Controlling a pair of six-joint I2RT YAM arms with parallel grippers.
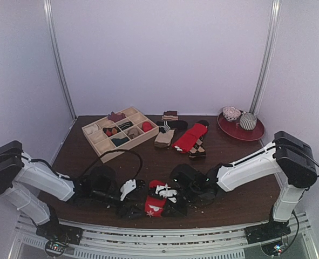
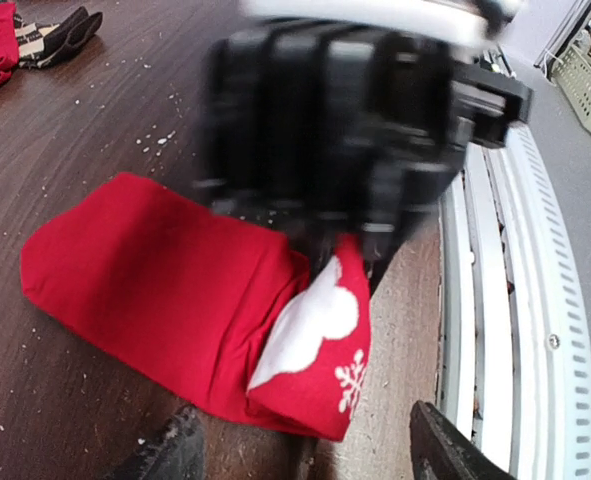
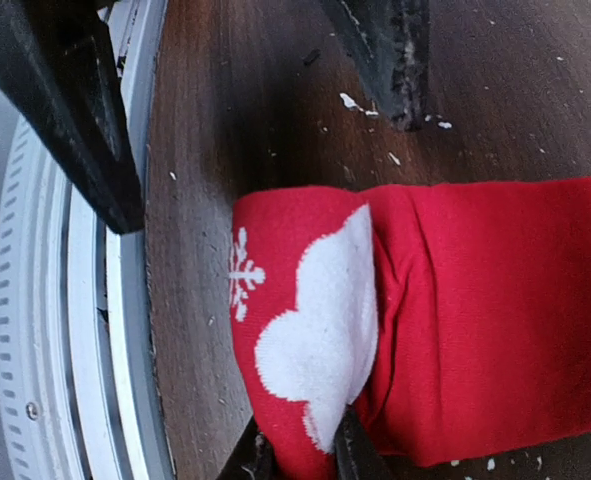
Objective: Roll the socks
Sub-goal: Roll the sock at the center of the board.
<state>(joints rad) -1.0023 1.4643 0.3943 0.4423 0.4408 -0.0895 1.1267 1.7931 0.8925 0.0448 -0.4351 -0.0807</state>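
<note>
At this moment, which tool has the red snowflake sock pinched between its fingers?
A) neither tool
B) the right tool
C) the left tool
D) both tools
B: the right tool has its fingers closed on the white-patterned end of the red sock, while the left tool stands open with its fingers wide apart, gripping nothing.

The red sock (image 2: 155, 290) (white cloud and snowflake motif) lies folded at the table's (image 2: 75, 120) near edge.
</note>
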